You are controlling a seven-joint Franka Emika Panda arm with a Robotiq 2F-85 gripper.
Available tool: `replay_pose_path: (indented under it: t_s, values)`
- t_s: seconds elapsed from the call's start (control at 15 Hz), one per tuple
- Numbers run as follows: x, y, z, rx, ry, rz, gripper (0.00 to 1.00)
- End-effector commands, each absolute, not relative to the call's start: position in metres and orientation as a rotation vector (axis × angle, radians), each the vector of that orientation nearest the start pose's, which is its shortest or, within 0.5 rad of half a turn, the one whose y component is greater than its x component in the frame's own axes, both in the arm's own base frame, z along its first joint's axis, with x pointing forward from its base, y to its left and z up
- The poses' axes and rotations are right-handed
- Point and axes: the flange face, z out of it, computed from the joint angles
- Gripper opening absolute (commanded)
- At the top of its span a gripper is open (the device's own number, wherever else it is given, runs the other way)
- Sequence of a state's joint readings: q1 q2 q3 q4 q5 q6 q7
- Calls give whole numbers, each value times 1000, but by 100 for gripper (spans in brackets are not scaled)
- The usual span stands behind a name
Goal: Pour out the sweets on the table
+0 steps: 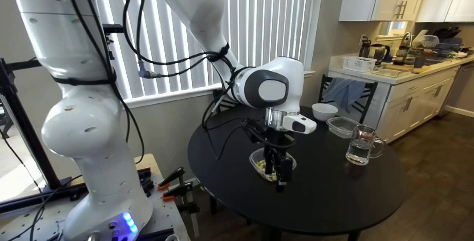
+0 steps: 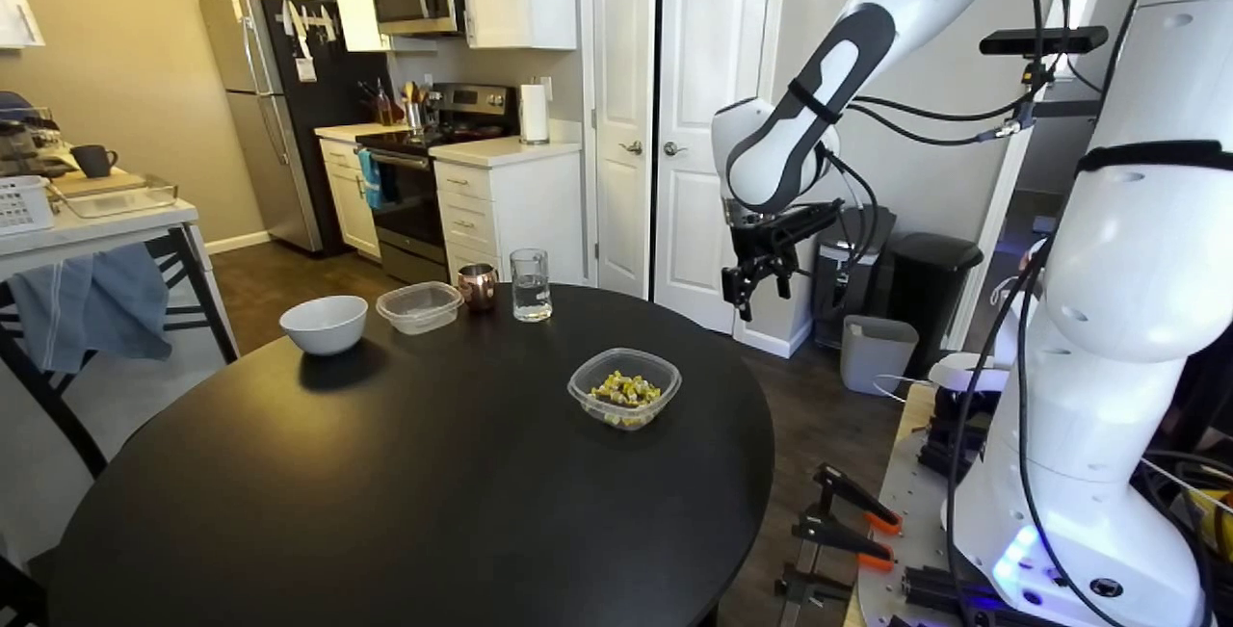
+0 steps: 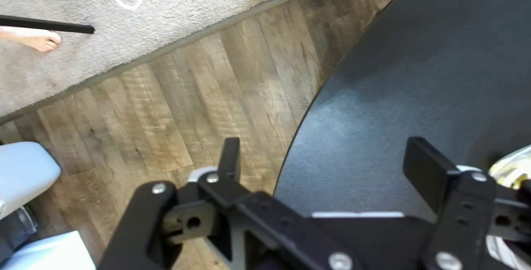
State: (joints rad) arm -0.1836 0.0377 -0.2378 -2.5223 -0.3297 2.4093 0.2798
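Observation:
The sweets [image 2: 626,390] lie as a yellow and pale heap in a clear squarish plastic container [image 2: 581,394]. The container stands upright on the black round table [image 2: 424,483], near the edge on the robot's side. In an exterior view the gripper partly hides the container [image 1: 254,158] and the sweets [image 1: 261,164]. My gripper [image 2: 761,292] is open and empty, pointing down, above and to the side of the container near the table's edge. In the wrist view the table edge runs between the open fingers [image 3: 325,154]. Some sweets [image 3: 514,173] show at the right border, beyond the right finger.
On the table's far part stand a white bowl [image 2: 325,326], another clear container [image 2: 420,309], a copper mug [image 2: 478,286] and a glass mug with clear liquid [image 2: 531,292]. A chair with a blue cloth [image 1: 341,92] is beside the table. A person's foot [image 3: 41,42] shows on the carpet.

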Motion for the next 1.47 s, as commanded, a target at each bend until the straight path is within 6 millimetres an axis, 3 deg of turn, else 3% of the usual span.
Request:
replay_pose_path:
  t_s: [0.0,0.33,0.6,0.8,1.4]
  values:
    - [423,-187,226,-3293,861,285,100]
    - [445,-173,215,-3216,1098,116,100]
    - [457,-157,197,-3203,1159,39,100]
    - [464,-145,180,-3202,1159,24,100]
    - [504,-108,191,-3160,1030,-248,100]
